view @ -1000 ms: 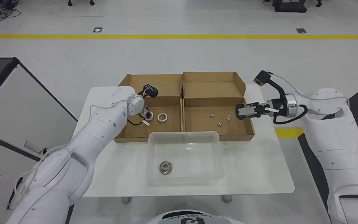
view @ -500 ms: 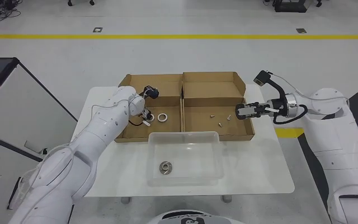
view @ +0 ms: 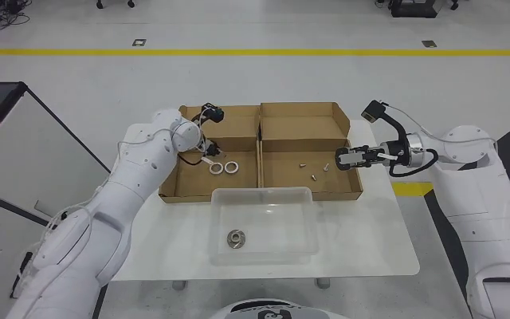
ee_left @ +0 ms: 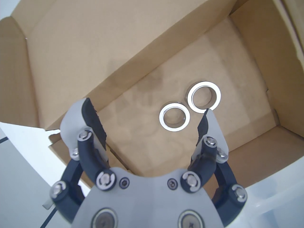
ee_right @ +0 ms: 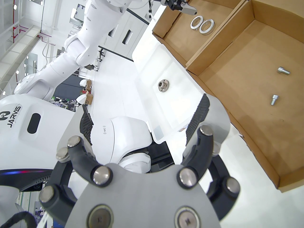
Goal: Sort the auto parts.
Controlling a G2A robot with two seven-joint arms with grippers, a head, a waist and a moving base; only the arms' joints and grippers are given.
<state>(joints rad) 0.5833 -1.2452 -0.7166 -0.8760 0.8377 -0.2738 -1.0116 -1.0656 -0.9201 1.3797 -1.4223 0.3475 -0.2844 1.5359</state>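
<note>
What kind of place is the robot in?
Probably a robot workshop or factory hall: a yellow line marks the floor, and cardboard boxes on a white table hold metal rings and bolts.

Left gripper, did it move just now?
Yes. In the top view the left gripper has drawn back from the nearest ring, toward the left cardboard box's far wall.

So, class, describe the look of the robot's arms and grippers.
Its left arm and right arm are glossy white with rounded joints. The left gripper and right gripper have silver plates, black linkages, ribbed black pads. A dark cable hangs by the left wrist.
</note>
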